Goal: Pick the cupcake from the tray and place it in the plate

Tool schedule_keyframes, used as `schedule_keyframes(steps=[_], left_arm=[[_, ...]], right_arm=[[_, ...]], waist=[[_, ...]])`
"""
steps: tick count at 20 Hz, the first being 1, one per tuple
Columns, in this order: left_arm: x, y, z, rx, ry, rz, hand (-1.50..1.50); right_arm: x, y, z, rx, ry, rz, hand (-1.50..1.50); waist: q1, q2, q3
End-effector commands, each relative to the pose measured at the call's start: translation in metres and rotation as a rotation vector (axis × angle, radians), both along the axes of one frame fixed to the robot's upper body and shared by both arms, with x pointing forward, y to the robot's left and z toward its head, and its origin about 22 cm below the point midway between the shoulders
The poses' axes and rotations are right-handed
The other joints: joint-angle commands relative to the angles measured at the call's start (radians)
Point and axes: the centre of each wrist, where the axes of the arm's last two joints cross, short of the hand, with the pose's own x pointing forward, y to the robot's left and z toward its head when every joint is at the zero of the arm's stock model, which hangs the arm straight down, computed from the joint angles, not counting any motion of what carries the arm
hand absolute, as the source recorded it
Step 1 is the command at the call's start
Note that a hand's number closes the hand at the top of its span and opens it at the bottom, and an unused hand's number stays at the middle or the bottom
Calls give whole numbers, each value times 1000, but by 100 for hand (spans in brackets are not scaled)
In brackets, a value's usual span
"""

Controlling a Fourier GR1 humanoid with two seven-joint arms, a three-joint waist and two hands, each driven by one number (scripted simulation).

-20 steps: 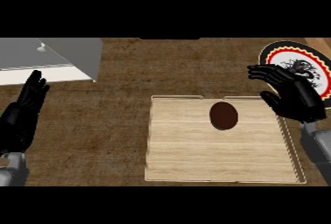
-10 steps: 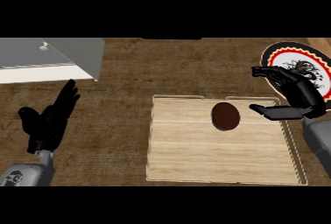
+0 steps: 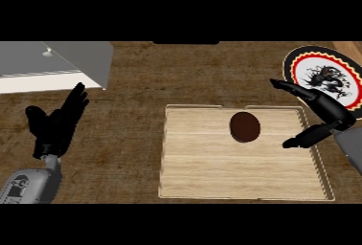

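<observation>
Approach step: cupcake sits untouched in tray, right hand spread just beside it, left hand resting open; next, close round it, carry to plate.

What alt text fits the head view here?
A brown cupcake sits on a wooden tray, with the open right hand beside it, not touching. A patterned plate lies behind; the open left hand rests at left.
</observation>
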Motion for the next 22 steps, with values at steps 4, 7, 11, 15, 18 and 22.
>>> schedule_keyframes(steps=[4, 7, 11, 15, 18, 22], left_arm=[[-15, -3, -4, 1, 2, 17, 0], [-14, -3, -21, -12, 10, 9, 0], [-16, -4, -16, 18, -1, 19, 0], [-5, 5, -23, -1, 20, 17, 0], [1, -12, -19, -3, 15, 13, 0], [1, 16, -11, 6, 13, -7, 0]], right_arm=[[7, 20, 17, -177, 5, 57, -150], [15, 24, 41, -245, 63, 66, -150], [20, 53, 38, -374, 87, 104, -150], [6, 57, 33, -485, 40, 102, -150], [19, 70, 33, -585, 43, 86, -150], [13, 80, 30, -643, 68, 104, -150]], waist=[[-5, -8, -1], [-7, -7, -1], [-3, -7, -1], [-17, -7, -1], [-9, -4, -1], [-9, -5, -1]])
